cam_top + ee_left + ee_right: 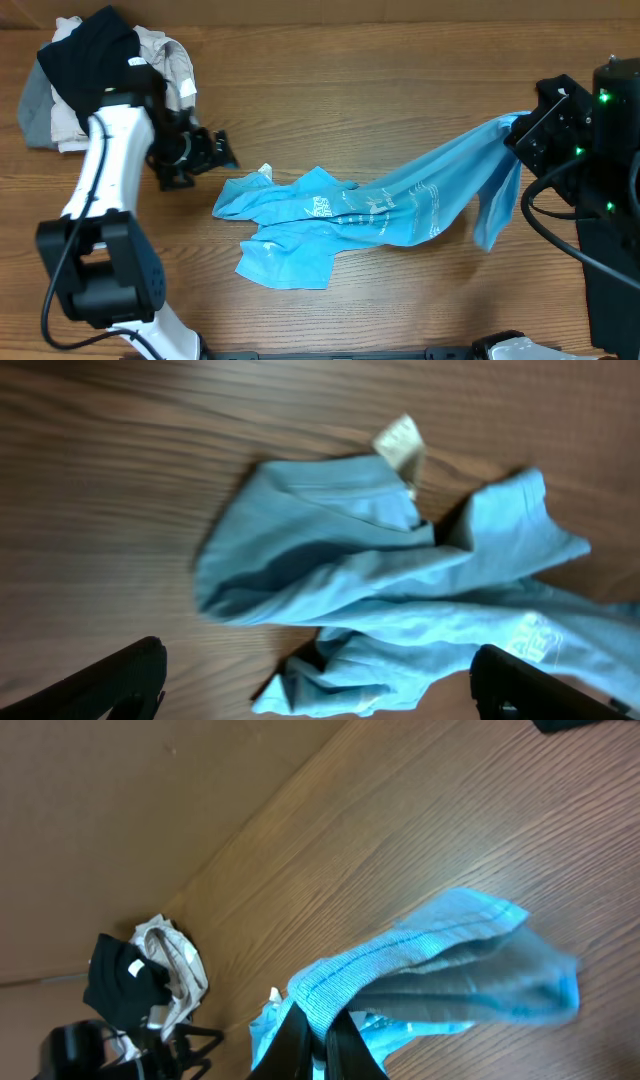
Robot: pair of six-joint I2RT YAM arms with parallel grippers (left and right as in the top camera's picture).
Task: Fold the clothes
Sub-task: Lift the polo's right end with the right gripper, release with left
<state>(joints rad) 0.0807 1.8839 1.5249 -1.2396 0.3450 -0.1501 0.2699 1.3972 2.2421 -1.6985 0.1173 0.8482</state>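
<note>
At far left we note a heap of garments point(45, 115), black shirt point(95, 45) on top. The left jaws stand wide open and empty, just beside the light blue T-shirt point(340, 205), which lies crumpled on the bench point(330, 90). Its right end is raised, clamped in the closed right jaws.

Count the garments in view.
4: light blue T-shirt mid-table, one end pinched in the right hand; black shirt, grey piece and cream piece heaped at the far left corner. More may be hidden underneath.
</note>
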